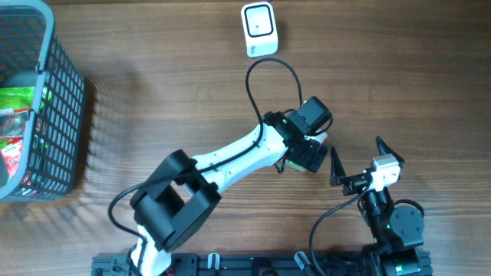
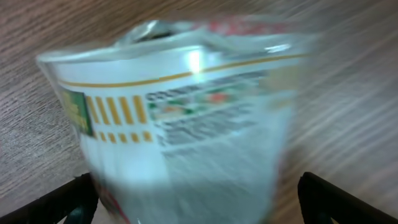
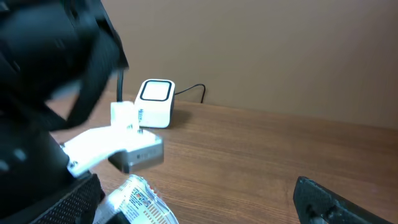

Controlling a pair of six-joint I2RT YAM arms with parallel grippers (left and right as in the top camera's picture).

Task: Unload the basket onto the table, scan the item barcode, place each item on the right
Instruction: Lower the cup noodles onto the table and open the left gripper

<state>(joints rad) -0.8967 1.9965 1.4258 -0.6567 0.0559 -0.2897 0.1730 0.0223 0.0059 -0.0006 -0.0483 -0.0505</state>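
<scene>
The item, a clear-wrapped cup of noodles (image 2: 186, 118) with yellow stripes and a printed label, lies on its side on the wooden table. It fills the left wrist view, blurred. My left gripper (image 2: 199, 208) is open around it: one finger (image 2: 68, 202) stands close by its left side, and the other finger (image 2: 336, 199) stands apart on the right with bare table between. From overhead the left gripper (image 1: 307, 149) covers almost all of the cup. The right wrist view shows the cup's rim (image 3: 140, 202) at the bottom left. My right gripper (image 1: 357, 157) hangs open and empty just to the right.
A white barcode scanner (image 1: 259, 29) with a black cable stands at the table's far edge, and it also shows in the right wrist view (image 3: 155, 102). A grey mesh basket (image 1: 57, 92) holding packaged goods stands at the far left.
</scene>
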